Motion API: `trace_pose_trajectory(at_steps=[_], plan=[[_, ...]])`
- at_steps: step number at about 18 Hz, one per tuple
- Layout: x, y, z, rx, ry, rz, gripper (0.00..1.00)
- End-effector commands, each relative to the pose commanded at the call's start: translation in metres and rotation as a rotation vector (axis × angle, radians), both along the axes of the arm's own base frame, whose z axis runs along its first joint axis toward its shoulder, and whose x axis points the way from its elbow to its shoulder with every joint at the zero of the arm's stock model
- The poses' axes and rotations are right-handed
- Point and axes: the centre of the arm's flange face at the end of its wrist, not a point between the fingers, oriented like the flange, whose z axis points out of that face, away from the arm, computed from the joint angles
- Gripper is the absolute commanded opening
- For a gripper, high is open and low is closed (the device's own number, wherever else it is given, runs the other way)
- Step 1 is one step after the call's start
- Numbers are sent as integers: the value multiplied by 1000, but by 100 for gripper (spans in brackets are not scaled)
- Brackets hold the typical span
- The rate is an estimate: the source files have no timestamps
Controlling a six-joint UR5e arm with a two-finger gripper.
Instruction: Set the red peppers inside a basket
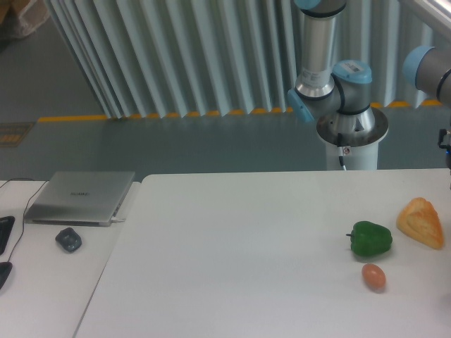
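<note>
Notably, no red pepper and no basket can be made out anywhere on the worktop [239, 239]; where the task's things lie cannot be told from this view. The only pepper in sight is a green pepper [371, 239], near the right edge, with a small reddish-brown egg-like item [374, 276] just in front of it and a piece of bread [421, 222] just beside it toward the edge. The fingers themselves are out of frame, so their opening cannot be told and places cannot be fixed against them; part of the arm's wrist end shows at the right edge of the picture, and its base [350, 134] and lower joints show, behind the far edge of the worktop, well apart from the three items. To the far left, on a separate surface, sit a closed laptop [81, 197] and a dark mouse [68, 239]. By judgement, the task stands at its outset, with nothing grasped: the next move calls for locating a red pepper and bringing the fingers over it.
</note>
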Motion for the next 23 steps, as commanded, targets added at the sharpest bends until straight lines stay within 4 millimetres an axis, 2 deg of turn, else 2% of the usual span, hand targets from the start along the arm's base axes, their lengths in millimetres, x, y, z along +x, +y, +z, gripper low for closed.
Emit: trace_pose_trajectory(at_steps=[4,7,13,15,17,19,23], plan=[[1,0,1,0,0,-1,100],[-2,1,-5,-8,-4,17,100],[-4,-4,-5,8,-10,196,100],[0,-1,-7,13,-16,322,100],[10,13,-7,50,-39,549,100],[21,36,-9,111,-50,687,100],[29,67,-38,137,-47,756,100]])
